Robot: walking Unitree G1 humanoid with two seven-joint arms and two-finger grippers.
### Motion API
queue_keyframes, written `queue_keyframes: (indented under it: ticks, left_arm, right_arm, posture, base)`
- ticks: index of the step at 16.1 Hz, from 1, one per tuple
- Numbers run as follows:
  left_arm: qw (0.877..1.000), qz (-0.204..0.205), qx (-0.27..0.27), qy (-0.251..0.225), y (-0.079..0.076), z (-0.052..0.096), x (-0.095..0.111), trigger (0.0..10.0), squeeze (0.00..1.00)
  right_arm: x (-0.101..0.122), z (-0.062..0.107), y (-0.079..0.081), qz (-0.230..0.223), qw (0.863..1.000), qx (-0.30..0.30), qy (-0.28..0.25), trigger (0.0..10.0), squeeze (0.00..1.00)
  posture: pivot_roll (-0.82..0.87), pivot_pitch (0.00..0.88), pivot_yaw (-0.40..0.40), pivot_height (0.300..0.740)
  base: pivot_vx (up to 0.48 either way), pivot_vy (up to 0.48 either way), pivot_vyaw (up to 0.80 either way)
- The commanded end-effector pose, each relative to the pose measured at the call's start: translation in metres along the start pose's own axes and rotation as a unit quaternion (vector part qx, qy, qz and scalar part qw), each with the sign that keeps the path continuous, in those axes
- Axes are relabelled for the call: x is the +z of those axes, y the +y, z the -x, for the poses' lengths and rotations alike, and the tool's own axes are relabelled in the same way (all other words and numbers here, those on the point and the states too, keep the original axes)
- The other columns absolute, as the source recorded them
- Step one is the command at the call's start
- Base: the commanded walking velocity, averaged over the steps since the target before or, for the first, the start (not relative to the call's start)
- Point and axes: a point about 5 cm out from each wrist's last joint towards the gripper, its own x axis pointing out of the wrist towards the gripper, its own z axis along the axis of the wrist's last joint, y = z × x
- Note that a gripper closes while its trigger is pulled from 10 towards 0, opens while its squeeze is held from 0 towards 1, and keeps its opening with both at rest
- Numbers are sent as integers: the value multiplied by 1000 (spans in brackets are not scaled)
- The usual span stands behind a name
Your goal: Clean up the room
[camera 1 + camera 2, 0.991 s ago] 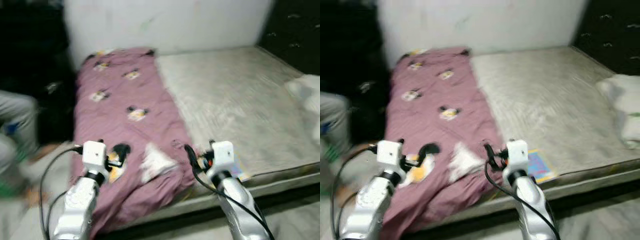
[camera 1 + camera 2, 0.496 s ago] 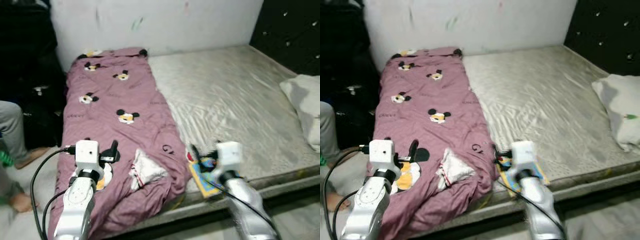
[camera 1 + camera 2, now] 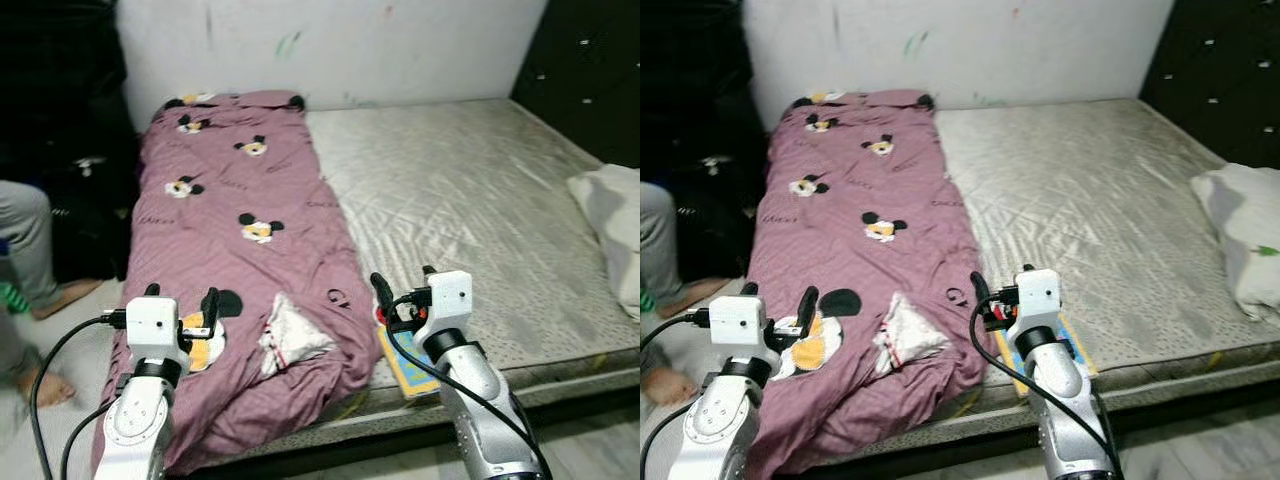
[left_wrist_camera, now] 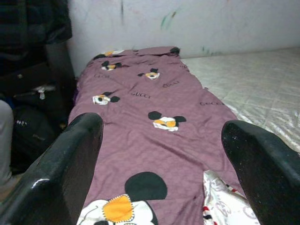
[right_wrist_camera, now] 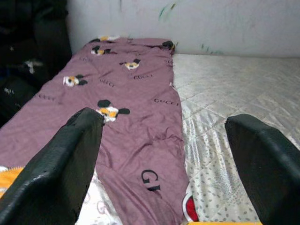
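- Two end effectors are raised ahead of me over the near edge of the bed (image 3: 480, 190); I see both with fingers spread wide and nothing between them.
- The left end effector (image 3: 180, 303) hangs above the near left part of the purple blanket (image 3: 240, 200), close to a large cartoon mouse print.
- The right end effector (image 3: 402, 285) hangs above the near edge of the mattress, just right of the blanket's hem.
- The purple blanket, printed with cartoon mice and lettering, lies lengthwise along the left side of the bed, from the far wall to the near edge, where it bunches and drapes over the side.
- A white crumpled cloth (image 3: 292, 333) with a pale pattern rests on the blanket's near folds, between the two arms.
- A colourful flat book (image 3: 408, 362) lies on the mattress at the near edge, partly under the right arm.
- A white pillow (image 3: 1245, 240) sits at the right side of the bed.
- A person's leg and bare foot (image 3: 38, 385) are on the floor at the far left.
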Motion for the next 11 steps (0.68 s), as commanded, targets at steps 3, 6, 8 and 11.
queue_keyframes:
  ticks: [3, 6, 8, 11]
  left_arm:
    - [1000, 2, -15, -3, -5, -3, 4, 10000, 0]
    - [999, 10, -34, -8, -9, -5, 5, 10000, 0]
    - [999, 13, -47, -10, -13, -5, 6, 10000, 0]
    - [999, 14, -47, -9, -13, -7, 6, 10000, 0]
  right_arm:
    - [0, -2, -3, 7, 1000, -6, 0, 10000, 0]
    - [-2, -1, -3, 6, 1000, -8, 5, 10000, 0]
    - [-2, -2, -2, 6, 1000, -7, 5, 10000, 0]
    - [-3, -4, -2, 7, 1000, -4, 6, 10000, 0]
  posture:
    - [9, 0, -18, 740]
    - [3, 0, -14, 740]
    - [2, 0, -15, 740]
    - [4, 0, -14, 740]
  base:
    - [0, 0, 800]
    - [0, 0, 533]
    - [131, 0, 0]
    - [309, 0, 0]
